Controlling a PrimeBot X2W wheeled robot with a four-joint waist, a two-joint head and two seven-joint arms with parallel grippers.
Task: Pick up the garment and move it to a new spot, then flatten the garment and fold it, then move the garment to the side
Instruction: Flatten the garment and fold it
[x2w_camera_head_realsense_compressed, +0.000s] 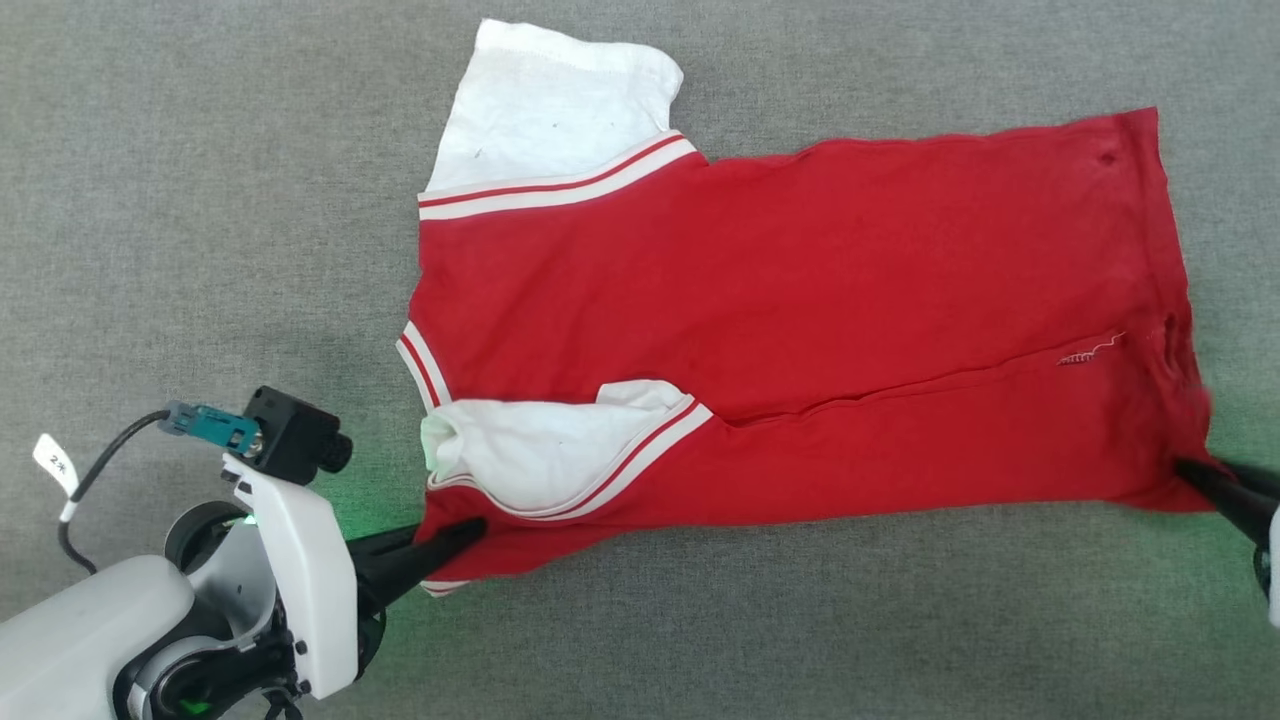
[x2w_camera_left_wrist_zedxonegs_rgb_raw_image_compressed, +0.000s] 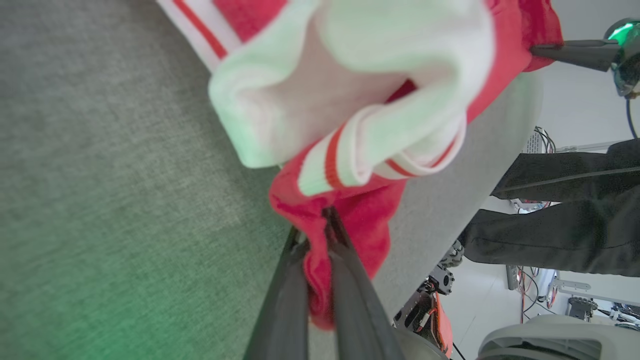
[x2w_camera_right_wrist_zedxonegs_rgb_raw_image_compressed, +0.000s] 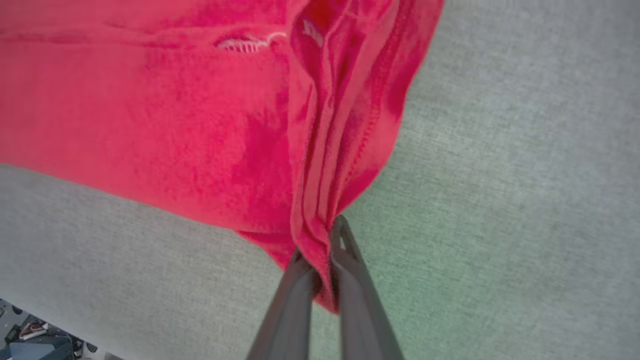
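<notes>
The garment (x2w_camera_head_realsense_compressed: 800, 320) is spread out on the grey cloth surface (x2w_camera_head_realsense_compressed: 200, 200), neck end toward the robot's left and hem toward its right. The far sleeve (x2w_camera_head_realsense_compressed: 560, 100) is laid out flat. The near sleeve (x2w_camera_head_realsense_compressed: 540, 460) is flopped back over the red body, with its striped trim showing.

The left gripper (x2w_camera_head_realsense_compressed: 470, 530) is clamped onto red fabric at the near-left corner, just below that sleeve, with cloth squeezed between the fingers. The right gripper (x2w_camera_head_realsense_compressed: 1195, 472) is pinched on the bunched hem at the near-right corner.

As for writing, a tiny white stitched mark (x2w_camera_head_realsense_compressed: 1092, 352) can be seen near the hem, but it can't be read. On the white tag (x2w_camera_head_realsense_compressed: 55, 465) on the cable, a "2" can be made out, and the rest can't be told.
</notes>
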